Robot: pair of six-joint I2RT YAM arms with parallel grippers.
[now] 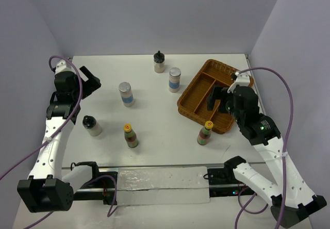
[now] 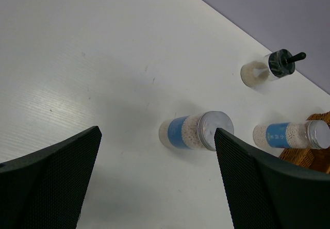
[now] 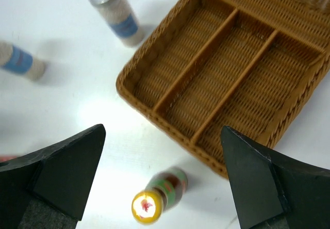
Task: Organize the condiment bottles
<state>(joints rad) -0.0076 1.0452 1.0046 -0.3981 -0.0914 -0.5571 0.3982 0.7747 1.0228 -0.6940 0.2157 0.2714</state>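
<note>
Your six condiment bottles stand scattered on the white table (image 1: 165, 151), all outside the wicker basket (image 1: 192, 83). There are two silver-lidded bottles (image 1: 126, 94) (image 1: 175, 79) mid-table, black-capped bottles far back (image 1: 159, 62) and near-left (image 1: 92, 126), and yellow-capped bottles in front (image 1: 130, 135) (image 1: 205, 132) (one just beside the basket's near corner). Your left gripper (image 1: 93, 82) hovers wide open and empty at the table's left. Your right gripper (image 3: 163, 130), equally open and empty, hangs above the four-compartment basket.
</note>
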